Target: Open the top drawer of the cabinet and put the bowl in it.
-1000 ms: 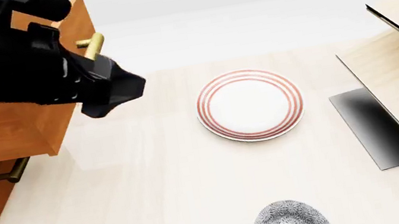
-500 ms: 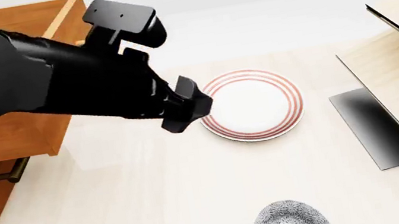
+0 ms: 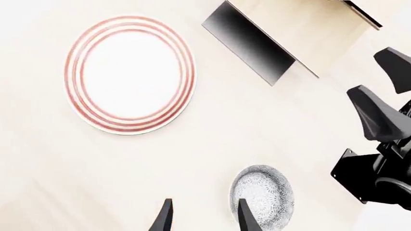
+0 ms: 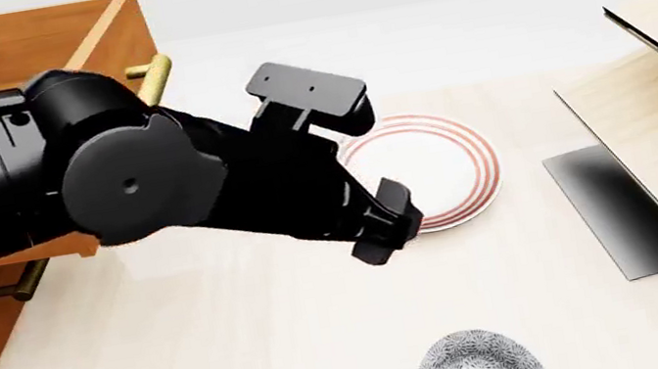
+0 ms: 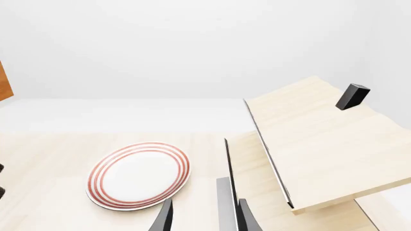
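Pale wood table [image 4: 199,364], blank white backdrop. Top drawer [image 4: 11,56] stands open; bowl [image 4: 480,367] sits at the near edge (cut off in front view). You're on the reach step: left claw [image 3: 202,219] open, empty, still short of the bowl. Next: drop over the rim and close. Right claw [image 5: 202,216] parked, parted, empty. Drawer interior partly hidden behind your arm.
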